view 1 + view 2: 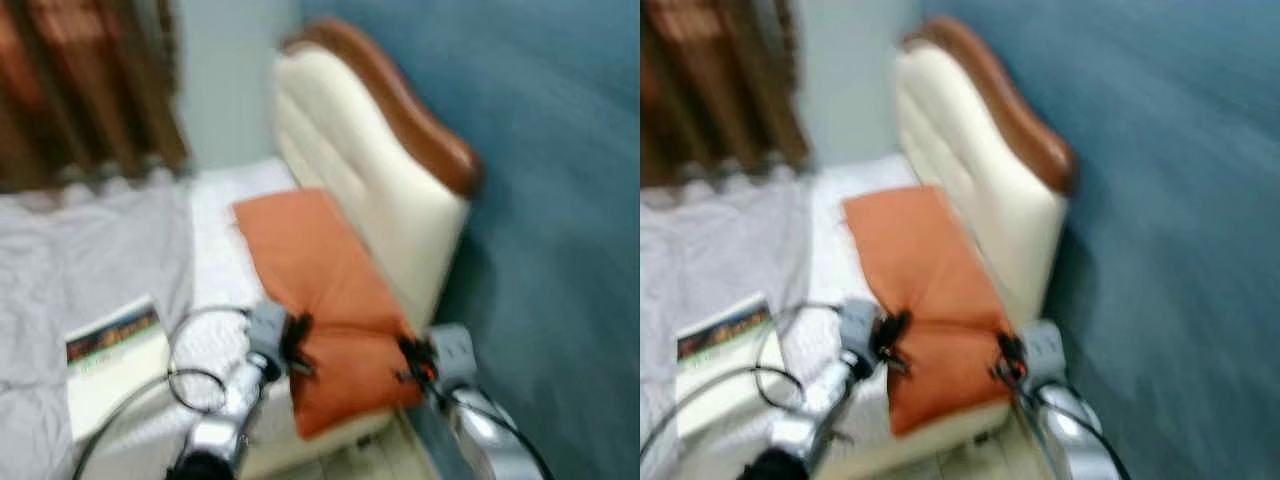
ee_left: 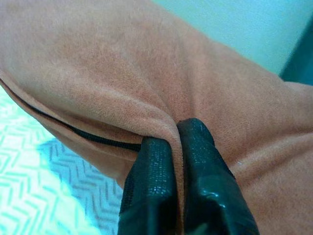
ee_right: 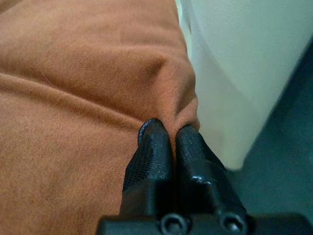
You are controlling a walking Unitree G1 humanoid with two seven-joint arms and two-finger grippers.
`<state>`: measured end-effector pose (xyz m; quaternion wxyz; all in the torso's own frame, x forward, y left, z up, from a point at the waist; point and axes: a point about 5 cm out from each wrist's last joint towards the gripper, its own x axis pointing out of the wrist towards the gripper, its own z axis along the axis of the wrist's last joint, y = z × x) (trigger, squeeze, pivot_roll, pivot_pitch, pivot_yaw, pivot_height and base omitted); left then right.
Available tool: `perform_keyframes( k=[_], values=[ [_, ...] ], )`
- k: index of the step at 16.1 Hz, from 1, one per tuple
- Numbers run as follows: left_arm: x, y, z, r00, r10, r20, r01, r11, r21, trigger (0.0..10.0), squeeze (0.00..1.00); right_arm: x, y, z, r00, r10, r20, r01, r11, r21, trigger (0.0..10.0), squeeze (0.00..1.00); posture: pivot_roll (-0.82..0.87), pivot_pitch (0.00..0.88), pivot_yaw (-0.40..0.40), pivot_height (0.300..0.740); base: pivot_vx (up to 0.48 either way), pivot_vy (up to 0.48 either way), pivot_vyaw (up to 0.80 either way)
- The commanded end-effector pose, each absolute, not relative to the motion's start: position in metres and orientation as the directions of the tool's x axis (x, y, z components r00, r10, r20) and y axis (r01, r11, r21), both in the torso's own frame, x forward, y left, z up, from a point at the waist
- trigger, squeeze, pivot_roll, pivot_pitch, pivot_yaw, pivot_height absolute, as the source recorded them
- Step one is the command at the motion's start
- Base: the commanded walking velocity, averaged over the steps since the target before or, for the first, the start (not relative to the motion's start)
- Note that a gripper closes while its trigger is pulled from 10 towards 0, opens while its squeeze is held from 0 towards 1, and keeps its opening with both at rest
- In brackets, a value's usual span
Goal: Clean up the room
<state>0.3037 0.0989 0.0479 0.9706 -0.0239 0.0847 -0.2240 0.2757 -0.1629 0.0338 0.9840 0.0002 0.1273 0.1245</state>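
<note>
— Left wrist view shows what, please?

— It shows the left gripper (image 2: 178,142) pinching a fold of the soft orange velvet pillow (image 1: 320,290) near its zip edge. The right gripper (image 3: 168,134) nips the opposite side edge, fingers pressed together on cloth.

— Where does the pillow lie?

— On the white patterned bed (image 1: 215,215), against the cream padded headboard (image 1: 360,160). It seems light and floppy, so two opposite side edges are a good hold.

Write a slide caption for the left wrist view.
Left gripper pinching a fold of the orange pillow near its dark seam, above the chevron-patterned bedsheet.
</note>
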Motion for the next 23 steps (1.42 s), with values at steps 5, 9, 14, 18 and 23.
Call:
perform_keyframes(
  k=[5, 9, 14, 18, 23],
  values=[
    [0.306, 0.132, 0.052, 0.917, -0.371, -0.145, 0.371, 0.928, -0.033, 10.0, 0.0, 0.285, -0.172, 0.05, 0.965, 0.188, -0.184, -0.186, 0.982, 0.027, 10.0, 0.0, -0.07, 0.031, -0.017, 0.74, 0.478, 0.0, 0.0],
    [0.312, 0.13, 0.052, 0.904, -0.396, -0.16, 0.4, 0.917, -0.006, 10.0, 0.0, 0.288, -0.167, 0.05, 0.96, 0.203, -0.193, -0.202, 0.979, 0.025, 10.0, 0.0, -0.08, 0.049, -0.016, 0.74, 0.24, 0.0, 0.0],
    [0.314, 0.129, 0.054, 0.898, -0.409, -0.163, 0.419, 0.907, 0.034, 10.0, 0.0, 0.291, -0.167, 0.05, 0.962, 0.195, -0.193, -0.195, 0.981, 0.02, 10.0, 0.0, -0.08, 0.052, -0.008, 0.74, 0.0, 0.0, 0.0],
    [0.315, 0.13, 0.055, 0.903, -0.399, -0.159, 0.412, 0.91, 0.053, 10.0, 0.0, 0.294, -0.163, 0.049, 0.955, 0.208, -0.212, -0.209, 0.978, 0.021, 10.0, 0.0, -0.07, 0.063, -0.012, 0.74, 0.0, 0.0, -0.4],
    [0.315, 0.133, 0.057, 0.928, -0.349, -0.132, 0.359, 0.931, 0.064, 10.0, 0.0, 0.295, -0.159, 0.053, 0.954, 0.232, -0.189, -0.233, 0.972, 0.017, 10.0, 0.0, -0.06, 0.07, -0.013, 0.74, 0.16, -0.052, 0.0]
  ],
)
